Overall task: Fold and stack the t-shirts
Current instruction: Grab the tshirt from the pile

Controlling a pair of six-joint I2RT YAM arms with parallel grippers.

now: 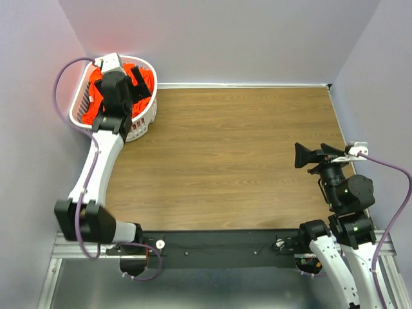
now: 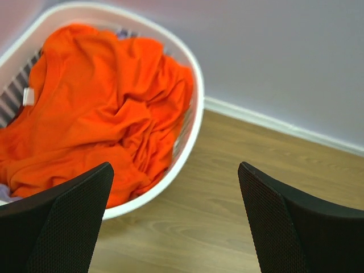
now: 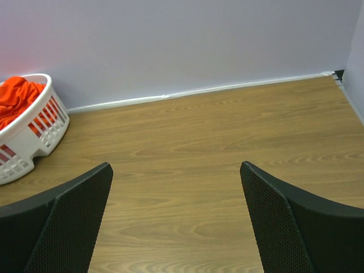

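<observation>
A bright orange t-shirt (image 2: 102,108) lies crumpled in the white slotted laundry basket (image 2: 196,114), its small white neck label (image 2: 28,96) near the left rim. A sliver of lavender cloth (image 2: 4,194) shows under it. In the top view the basket (image 1: 80,106) stands at the table's far left corner with the orange t-shirt (image 1: 96,80) inside. My left gripper (image 1: 138,82) hovers open over the basket's right rim, holding nothing (image 2: 175,168). My right gripper (image 1: 312,153) stands open above the table's right side, nothing between its fingers (image 3: 176,170).
The wooden table (image 1: 232,154) is walled in by lavender panels at the back and both sides, with a white strip (image 3: 199,91) along the back edge. From the right wrist the basket (image 3: 28,142) shows far off to the left.
</observation>
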